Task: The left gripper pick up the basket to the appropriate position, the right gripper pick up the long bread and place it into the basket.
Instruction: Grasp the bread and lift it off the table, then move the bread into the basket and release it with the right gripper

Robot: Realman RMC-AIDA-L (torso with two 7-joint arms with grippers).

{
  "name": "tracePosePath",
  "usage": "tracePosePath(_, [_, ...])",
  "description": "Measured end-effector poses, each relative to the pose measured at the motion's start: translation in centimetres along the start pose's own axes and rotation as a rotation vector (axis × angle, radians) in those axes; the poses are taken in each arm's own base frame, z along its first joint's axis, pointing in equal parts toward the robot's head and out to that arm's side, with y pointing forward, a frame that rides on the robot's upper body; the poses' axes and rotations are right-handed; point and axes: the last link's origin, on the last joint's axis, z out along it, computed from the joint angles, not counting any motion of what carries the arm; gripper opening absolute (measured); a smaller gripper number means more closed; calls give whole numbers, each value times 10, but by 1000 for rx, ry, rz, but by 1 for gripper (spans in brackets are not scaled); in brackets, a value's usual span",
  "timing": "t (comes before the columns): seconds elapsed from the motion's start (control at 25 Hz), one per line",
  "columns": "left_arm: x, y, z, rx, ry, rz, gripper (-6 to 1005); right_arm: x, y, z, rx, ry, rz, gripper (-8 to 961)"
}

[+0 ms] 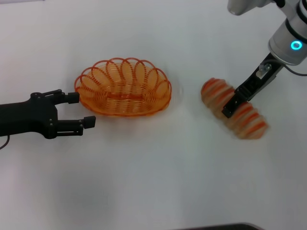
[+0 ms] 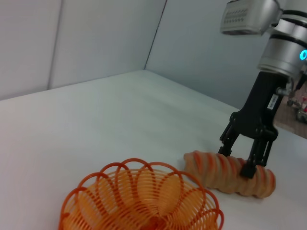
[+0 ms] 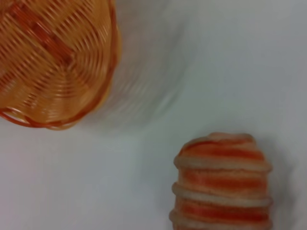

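The orange wire basket (image 1: 123, 111) stands on the white table, left of centre. My left gripper (image 1: 80, 110) is open and empty at the basket's left end, with its far finger close to the rim. The long bread (image 1: 215, 92), tan with orange-red stripes, lies to the right at or just above the table. My right gripper (image 1: 230, 109) comes down from above and is open across the bread's middle. The left wrist view shows the basket (image 2: 144, 201), the bread (image 2: 213, 167) and the right gripper (image 2: 240, 158) astride the bread. The right wrist view shows the bread (image 3: 223, 187) and the basket (image 3: 53, 57).
The white table (image 1: 153, 182) extends around both things. Grey walls (image 2: 96, 38) stand behind it in the left wrist view. The right arm's silver wrist with its glowing ring (image 1: 293, 45) is at the far right.
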Motion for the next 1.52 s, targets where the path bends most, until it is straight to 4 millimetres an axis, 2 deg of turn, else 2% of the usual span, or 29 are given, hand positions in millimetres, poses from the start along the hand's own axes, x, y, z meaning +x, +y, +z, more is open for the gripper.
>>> tracePosePath(0.28, [-2, 1, -1, -4, 0, -4, 903, 0, 2, 4, 5, 14, -10, 892])
tracePosePath(0.52, [-1, 2, 0, -9, 0, -5, 903, -1, 3, 2, 2, 11, -24, 675])
tracePosePath(0.64, [-1, 2, 0, -11, 0, -6, 904, -2, 2, 0, 5, 4, -46, 631])
tracePosePath(0.8, [0, 2, 0, -12, -1, -8, 904, -6, 1, -13, -34, -81, -123, 571])
tracePosePath(1.12, [2, 4, 0, -43, -21, -27, 904, -15, -16, -59, -146, -382, -292, 499])
tracePosePath(1.28, [3, 5, 0, -58, -21, -28, 904, -29, -4, -69, -169, -475, -456, 481])
tracePosePath(1.52, [4, 8, -2, -75, -13, -31, 904, -68, 33, -62, -136, -530, -678, 450])
